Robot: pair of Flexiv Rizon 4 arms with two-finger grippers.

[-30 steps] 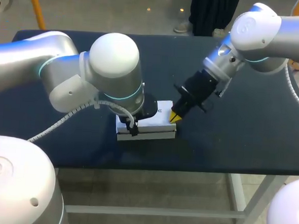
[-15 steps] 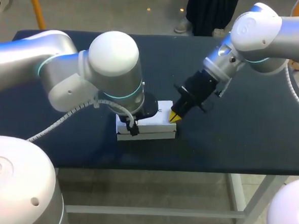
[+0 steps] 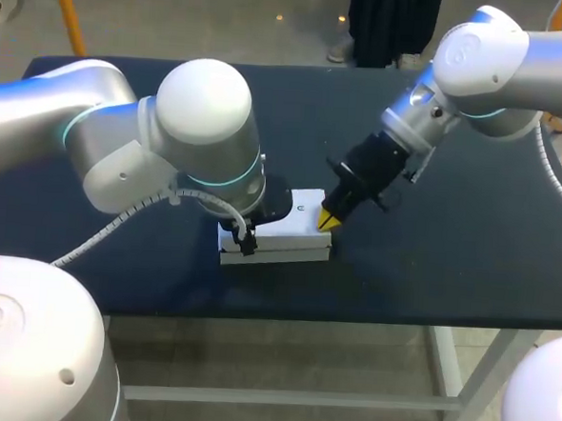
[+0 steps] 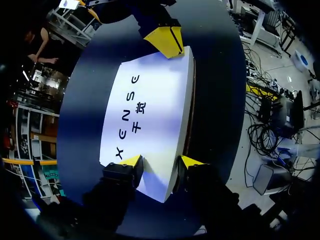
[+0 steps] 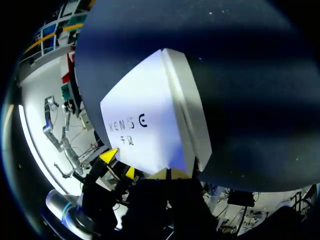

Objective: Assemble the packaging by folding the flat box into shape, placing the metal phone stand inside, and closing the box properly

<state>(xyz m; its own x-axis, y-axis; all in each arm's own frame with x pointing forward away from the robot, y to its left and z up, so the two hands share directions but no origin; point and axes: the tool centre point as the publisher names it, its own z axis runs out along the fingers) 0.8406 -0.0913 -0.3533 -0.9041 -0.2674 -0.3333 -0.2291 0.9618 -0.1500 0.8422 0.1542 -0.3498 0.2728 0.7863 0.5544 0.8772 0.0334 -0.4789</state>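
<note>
A white box (image 3: 284, 232) with dark print lies flat on the dark table (image 3: 450, 249), its lid down. In the left wrist view the box (image 4: 150, 110) stretches away from my left gripper (image 4: 162, 162). That gripper is open at the box's near end, with one fingertip (image 4: 132, 161) on the lid and the other beside the seamed long side. In the head view my left gripper (image 3: 244, 242) is at the box's left end. My right gripper (image 3: 328, 219) is shut, its yellow tips (image 4: 167, 40) touching the box's near right corner. No phone stand shows.
The dark table stretches wide on both sides of the box, with bare surface to the right and behind it. Its front edge (image 3: 351, 315) runs close below the box.
My left arm's wrist has swung slightly to the left over the box's end. The box and my right gripper have stayed where they were.
</note>
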